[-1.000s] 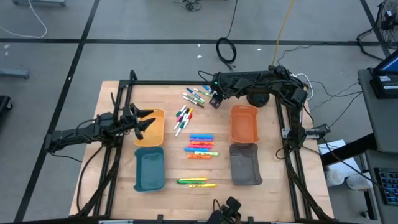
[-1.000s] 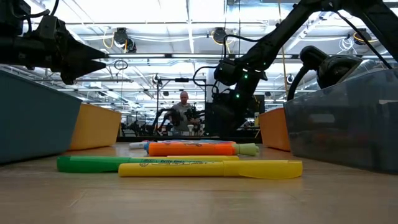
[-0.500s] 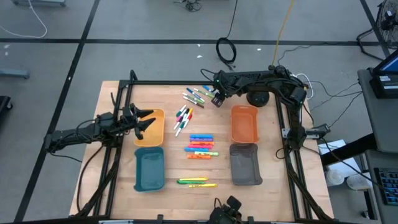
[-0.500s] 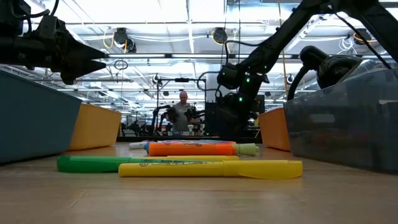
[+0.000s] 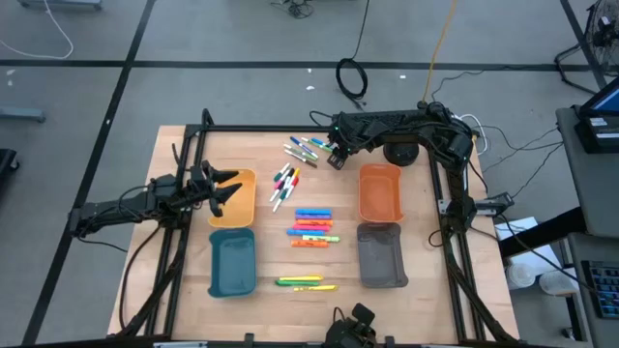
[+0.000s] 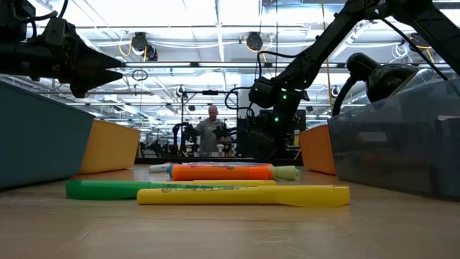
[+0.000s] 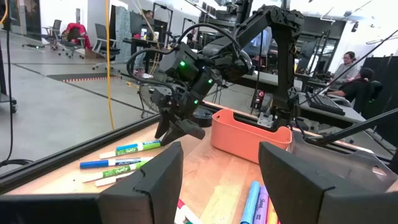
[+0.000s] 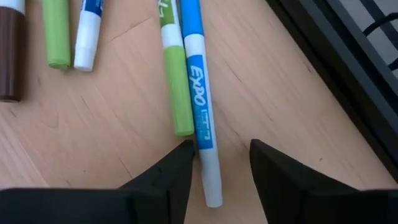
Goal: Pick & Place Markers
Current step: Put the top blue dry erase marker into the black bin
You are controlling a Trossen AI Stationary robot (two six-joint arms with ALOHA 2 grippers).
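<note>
Markers lie in groups on the wooden table: thin ones at the far side [image 5: 308,147], more thin ones [image 5: 284,184], highlighters in the middle [image 5: 312,227], and green and yellow ones near the front [image 5: 305,282]. My right gripper [image 5: 334,155] is open and low over the far group. In the right wrist view its fingers [image 8: 221,171] stand on either side of the white end of a blue Expo marker [image 8: 200,93], beside a green one [image 8: 173,81]. My left gripper [image 5: 227,188] hovers open over the yellow tray [image 5: 242,203].
Four trays sit around the markers: yellow, teal [image 5: 233,263], orange [image 5: 380,191] and grey [image 5: 381,255]. A black frame rail runs along the far table edge [image 8: 348,56], close behind my right gripper. People are in the room beyond the table [image 6: 210,129].
My right gripper has sunk a little toward the far group of thin markers, staying open. The blue marker by it has shifted up against the green one; the other markers have not moved.
</note>
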